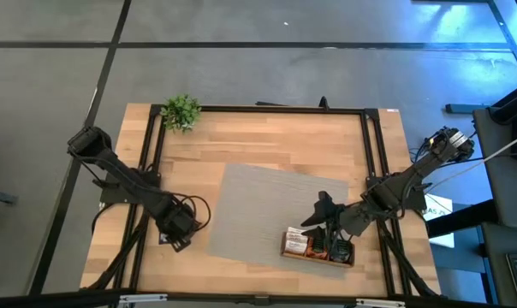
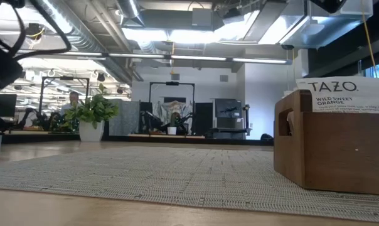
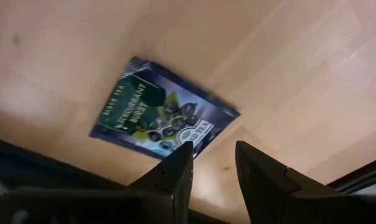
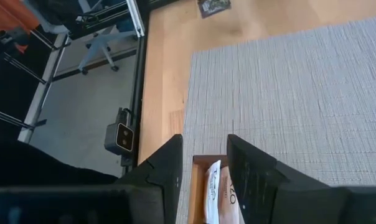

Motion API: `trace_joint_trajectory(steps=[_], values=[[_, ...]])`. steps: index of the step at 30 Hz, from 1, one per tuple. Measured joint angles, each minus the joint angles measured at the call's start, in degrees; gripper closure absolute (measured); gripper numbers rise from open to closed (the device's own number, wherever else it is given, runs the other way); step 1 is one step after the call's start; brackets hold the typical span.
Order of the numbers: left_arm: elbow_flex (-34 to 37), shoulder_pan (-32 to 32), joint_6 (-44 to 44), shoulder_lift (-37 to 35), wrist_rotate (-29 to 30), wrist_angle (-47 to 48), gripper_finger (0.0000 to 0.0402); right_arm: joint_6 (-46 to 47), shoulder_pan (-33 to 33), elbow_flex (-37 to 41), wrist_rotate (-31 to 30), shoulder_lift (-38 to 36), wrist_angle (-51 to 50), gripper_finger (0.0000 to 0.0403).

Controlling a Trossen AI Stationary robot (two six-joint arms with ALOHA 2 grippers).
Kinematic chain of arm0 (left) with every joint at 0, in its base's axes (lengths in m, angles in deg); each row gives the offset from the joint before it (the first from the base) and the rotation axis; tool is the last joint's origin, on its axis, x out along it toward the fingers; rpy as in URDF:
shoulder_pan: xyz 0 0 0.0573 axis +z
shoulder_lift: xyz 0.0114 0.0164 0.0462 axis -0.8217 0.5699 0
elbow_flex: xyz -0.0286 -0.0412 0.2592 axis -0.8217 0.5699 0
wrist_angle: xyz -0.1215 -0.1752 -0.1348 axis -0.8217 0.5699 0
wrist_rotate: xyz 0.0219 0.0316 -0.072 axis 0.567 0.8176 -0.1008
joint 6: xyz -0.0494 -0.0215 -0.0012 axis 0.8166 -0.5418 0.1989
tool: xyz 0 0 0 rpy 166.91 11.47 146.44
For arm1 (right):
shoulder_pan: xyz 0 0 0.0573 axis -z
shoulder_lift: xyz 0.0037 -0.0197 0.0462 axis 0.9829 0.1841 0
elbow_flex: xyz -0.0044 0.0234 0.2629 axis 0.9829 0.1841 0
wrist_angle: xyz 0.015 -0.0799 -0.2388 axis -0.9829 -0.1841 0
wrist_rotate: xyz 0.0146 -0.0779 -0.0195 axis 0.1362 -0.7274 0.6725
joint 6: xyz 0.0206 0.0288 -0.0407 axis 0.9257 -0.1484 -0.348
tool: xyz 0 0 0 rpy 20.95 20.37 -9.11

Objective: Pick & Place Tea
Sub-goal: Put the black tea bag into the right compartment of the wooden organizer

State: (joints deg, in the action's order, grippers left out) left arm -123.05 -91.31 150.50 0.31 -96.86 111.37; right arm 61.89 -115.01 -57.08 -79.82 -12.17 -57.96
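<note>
Sachets (image 1: 296, 242) are seen packed upright in the wooden tray (image 1: 317, 256) on the mat's (image 1: 258, 205) edge; compartments are hard to separate. One dark sachet (image 3: 163, 114) lies on bare wood beneath the left gripper (image 3: 214, 163), jaws parted, empty. The right gripper (image 4: 205, 154), parted and empty, is held above the tray.

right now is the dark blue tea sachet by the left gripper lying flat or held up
Lying flat: the dark blue tea sachet rests on the bare wooden table, and the left gripper is open, not holding it.

table (image 1: 267, 141): pale wood, smooth, matt
mat (image 1: 258, 205): grey woven cloth, rough
tray (image 2: 330, 150): brown wood, matt
sachet (image 3: 163, 115): glossy dark-blue foil wrapper
tools: black matt plastic
</note>
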Motion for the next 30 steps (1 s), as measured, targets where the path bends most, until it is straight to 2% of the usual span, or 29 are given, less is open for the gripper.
trace_joint_trajectory(steps=[7, 13, 17, 30], values=[[2.0, -3.2, 4.0, 0.0, -0.1, -2.5, 0.0289, -1.1, 0.1, 0.0, -2.6, 0.0, -0.1, 0.0275], [2.8, -6.0, 8.2, 0.0, 4.0, -2.5, 0.0286, -1.8, 1.1, 0.0, -4.9, 0.0, -0.2, 0.0276], [2.8, -6.4, 9.9, 0.5, 4.6, -2.4, 0.0287, -1.9, 2.2, 0.0, -5.0, 0.0, -0.4, 0.0276], [2.6, -6.3, 5.4, 6.7, 3.4, -2.4, 0.0286, -1.7, 4.8, 0.1, -5.0, 0.0, 0.1, 0.0276]])
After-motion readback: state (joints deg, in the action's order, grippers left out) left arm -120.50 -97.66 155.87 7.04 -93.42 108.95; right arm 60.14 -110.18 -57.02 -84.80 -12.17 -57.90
